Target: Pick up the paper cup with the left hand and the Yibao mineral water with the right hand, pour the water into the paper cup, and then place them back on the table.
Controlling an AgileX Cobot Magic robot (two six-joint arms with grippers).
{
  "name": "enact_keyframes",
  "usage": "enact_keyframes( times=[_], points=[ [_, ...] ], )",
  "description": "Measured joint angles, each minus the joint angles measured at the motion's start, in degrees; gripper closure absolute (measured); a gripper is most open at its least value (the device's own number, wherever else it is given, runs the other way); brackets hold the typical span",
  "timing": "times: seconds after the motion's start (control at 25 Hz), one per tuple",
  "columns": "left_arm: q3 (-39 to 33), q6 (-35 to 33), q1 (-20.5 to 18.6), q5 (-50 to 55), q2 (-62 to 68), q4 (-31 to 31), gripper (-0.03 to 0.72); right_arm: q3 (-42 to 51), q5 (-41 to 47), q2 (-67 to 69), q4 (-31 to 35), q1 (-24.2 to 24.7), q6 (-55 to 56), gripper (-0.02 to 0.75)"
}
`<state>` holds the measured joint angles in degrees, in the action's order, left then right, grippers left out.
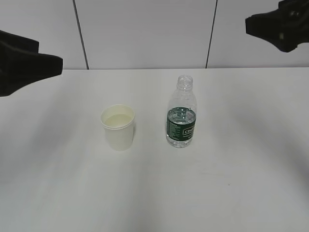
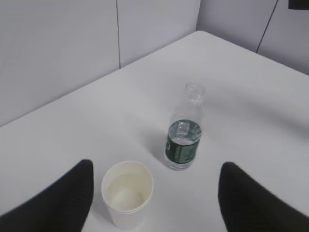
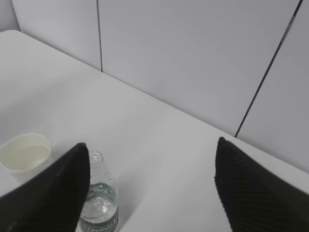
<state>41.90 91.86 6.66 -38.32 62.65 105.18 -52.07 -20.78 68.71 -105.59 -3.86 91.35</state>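
Paper cup (image 1: pixel 117 127) upright on the table (image 1: pixel 231 183), left of centre, rolled rim up. Pale liquid visible inside, surface a little below the rim. Same cup in the left wrist view (image 2: pixel 127 193), between the two dark fingers but clear of both. Also at the left edge of the right wrist view (image 3: pixel 25 154), partly cut off by a finger.

Water bottle (image 1: pixel 182 112) upright just right of the cup, near it, not touching. No cap on the neck. Green label band with white lettering around the lower half; water standing low, about label height. Seen from the left wrist (image 2: pixel 184 129) farther off than the cup and to its right. Seen from the right wrist (image 3: pixel 99 195) close beside the left finger, base cut off by the bottom edge.

Left gripper (image 2: pixel 154 203): fingers (image 2: pixel 63 200) wide apart, holding nothing, raised above the table on the near side of the cup. In the exterior view only a dark arm section (image 1: pixel 24 60) at the far left, off the table.

Right gripper (image 3: pixel 149 188): fingers (image 3: pixel 251 193) spread wide, holding nothing, above the table with the bottle low at the left. Exterior view shows only a black part (image 1: pixel 280 24) at the upper right corner, against the grey panelled wall (image 1: pixel 145 29).
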Motion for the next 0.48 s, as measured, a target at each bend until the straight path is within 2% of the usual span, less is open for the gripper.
enact_keyframes(
  times=[0.48],
  points=[
    [0.0,3.4,0.0,-7.5,-9.9,0.0,0.16,0.2,-6.3,-11.8,0.0,0.0,1.6,0.145]
  ],
)
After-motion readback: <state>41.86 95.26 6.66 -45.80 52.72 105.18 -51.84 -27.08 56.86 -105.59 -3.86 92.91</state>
